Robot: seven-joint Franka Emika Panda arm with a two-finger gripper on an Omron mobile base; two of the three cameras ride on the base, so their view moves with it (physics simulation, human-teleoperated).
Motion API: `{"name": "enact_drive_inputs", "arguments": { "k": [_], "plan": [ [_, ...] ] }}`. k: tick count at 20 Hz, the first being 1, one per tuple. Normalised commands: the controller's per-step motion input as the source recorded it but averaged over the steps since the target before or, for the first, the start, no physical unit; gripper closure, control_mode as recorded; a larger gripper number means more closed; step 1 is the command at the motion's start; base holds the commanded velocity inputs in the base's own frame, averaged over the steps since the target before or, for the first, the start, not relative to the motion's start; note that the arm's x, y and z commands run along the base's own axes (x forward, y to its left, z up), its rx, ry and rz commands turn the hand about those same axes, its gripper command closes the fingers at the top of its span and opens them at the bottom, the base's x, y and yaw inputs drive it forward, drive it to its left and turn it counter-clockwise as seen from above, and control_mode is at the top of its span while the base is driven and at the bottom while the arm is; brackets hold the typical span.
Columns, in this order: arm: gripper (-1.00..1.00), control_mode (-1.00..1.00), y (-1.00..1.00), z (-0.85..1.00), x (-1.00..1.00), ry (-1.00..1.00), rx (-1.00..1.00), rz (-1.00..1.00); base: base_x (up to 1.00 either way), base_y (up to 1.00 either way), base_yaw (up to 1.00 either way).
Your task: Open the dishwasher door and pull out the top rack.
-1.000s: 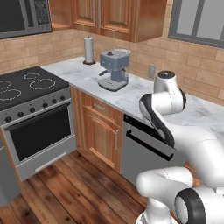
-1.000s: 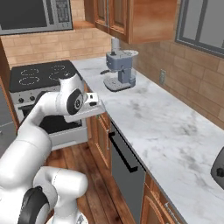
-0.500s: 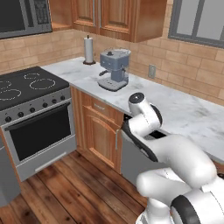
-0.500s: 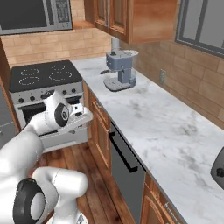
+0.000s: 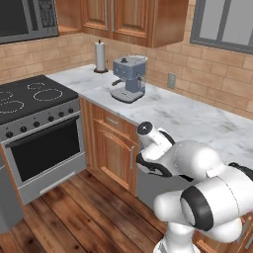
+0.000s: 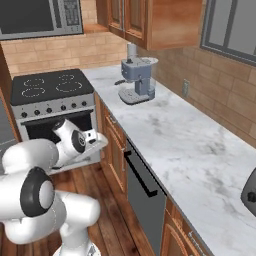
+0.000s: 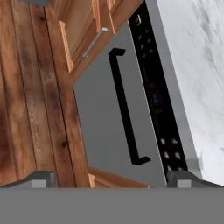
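Note:
The dishwasher door is a plain grey panel, shut, with a thin black bar handle and a black control strip beside it under the marble counter's edge. From the right base view the door and its handle sit below the counter. My gripper hangs in front of the door, apart from it, open with nothing between its fingertips. From the side, the gripper is out over the floor, left of the door. The top rack is hidden behind the shut door.
Wooden cabinet doors flank the dishwasher. A stove with an oven stands to the left. A coffee machine and a paper towel roll stand on the marble counter. Wooden floor lies in front.
The arm has swung down from above the counter to a low pose in front of the cabinets, and the hand now faces the dishwasher door. The jaws stay open; the door stays shut.

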Motion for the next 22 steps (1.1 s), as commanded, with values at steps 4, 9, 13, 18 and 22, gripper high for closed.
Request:
{"name": "enact_drive_inputs", "arguments": {
  "k": [4, 9, 13, 18, 22],
  "plan": [
    [-1.00, -1.00, 0.00, -0.53, 0.52, 0.00, -0.07, -0.01, 0.00, 0.00, 0.00],
    [-1.00, -1.00, 0.00, -0.51, 0.49, -0.05, -0.14, -0.06, 0.00, 0.00, 0.00],
    [-1.00, -1.00, 0.00, -0.45, 0.37, -0.05, -0.15, -0.12, 0.00, 0.00, 0.00],
    [-1.00, -1.00, -0.01, -0.35, 0.26, -0.02, -0.13, -0.12, 0.00, 0.00, 0.00],
    [-1.00, -1.00, -0.08, -0.17, 0.30, 0.00, -0.11, -0.10, 0.00, 0.00, 0.00]
  ]
}}
